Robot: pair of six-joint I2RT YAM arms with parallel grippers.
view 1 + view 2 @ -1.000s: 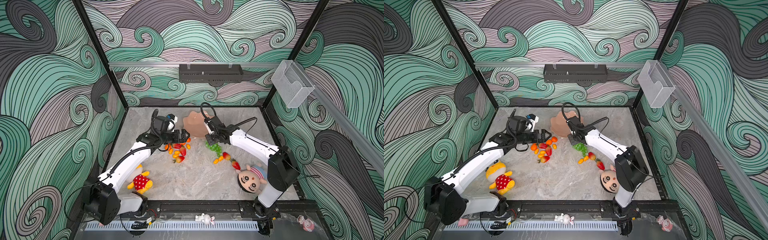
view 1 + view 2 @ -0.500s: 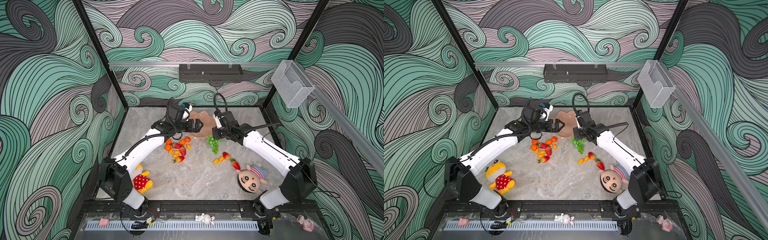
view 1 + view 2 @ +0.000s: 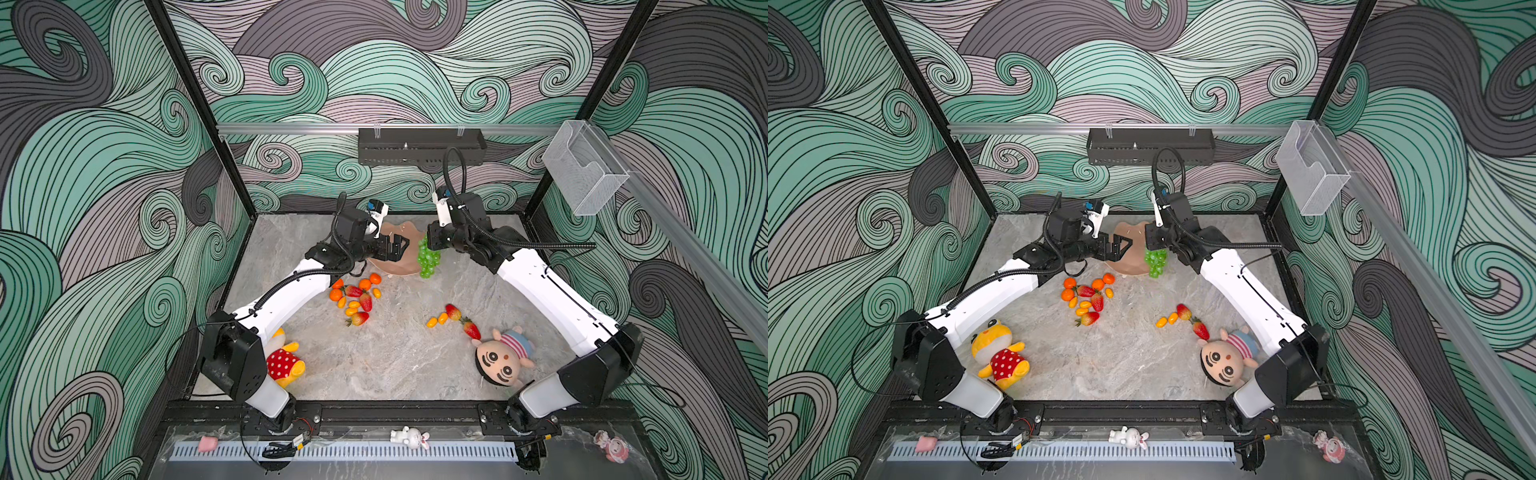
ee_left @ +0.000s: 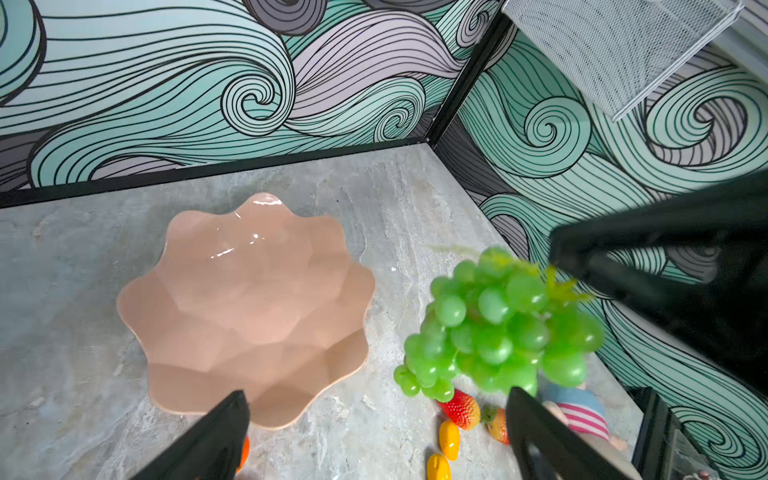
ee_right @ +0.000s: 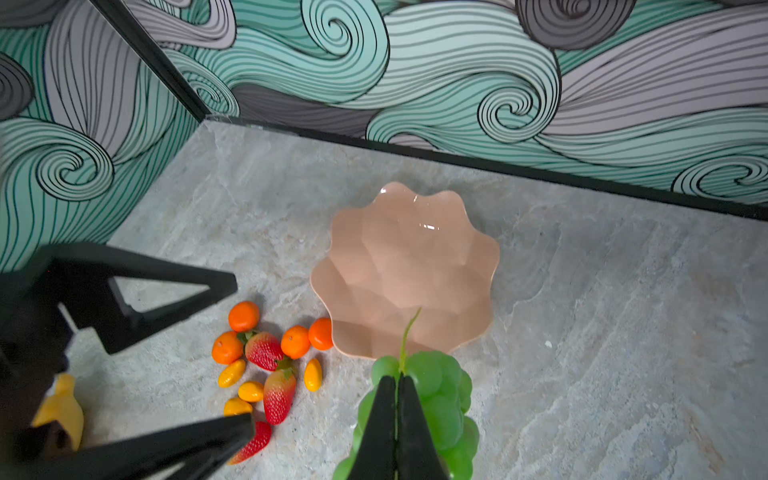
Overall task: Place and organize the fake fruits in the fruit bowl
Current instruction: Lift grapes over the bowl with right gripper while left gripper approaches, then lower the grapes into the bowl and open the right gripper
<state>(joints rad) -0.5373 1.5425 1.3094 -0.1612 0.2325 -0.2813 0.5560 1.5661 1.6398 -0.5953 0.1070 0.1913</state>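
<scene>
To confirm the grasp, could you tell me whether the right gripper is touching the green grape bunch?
Touching: the right wrist view shows the right gripper pinching the green grape bunch by its stem, fingers shut.

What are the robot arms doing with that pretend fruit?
The right gripper is shut on the stem of the green plastic grape bunch, holding it up beside the shallow, wavy-rimmed pink bowl, which is empty. The left gripper is open, holding nothing. The small red, orange and yellow plastic fruits lie on the grey marble table.

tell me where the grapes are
In both top views the grapes hang from the shut right claw at the pink bowl's right edge.
</scene>
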